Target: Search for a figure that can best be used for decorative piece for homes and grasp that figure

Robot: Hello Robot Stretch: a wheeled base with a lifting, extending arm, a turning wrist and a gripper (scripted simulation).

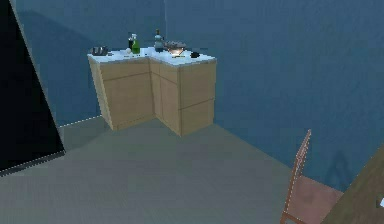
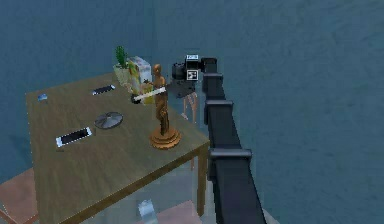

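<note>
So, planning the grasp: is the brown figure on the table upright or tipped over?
Upright: the brown figure stands on its round base on the wooden table, near the table's edge.

The figure (image 2: 163,105) was bronze-brown, the surface (image 2: 70,172) tan wood, the phone (image 2: 73,137) white and the disc (image 2: 109,120) grey. The arm (image 2: 232,160) was black and the wall (image 2: 300,80) deep blue. The cabinets (image 1: 150,98) were light tan, the floor (image 1: 150,172) grey.
</note>
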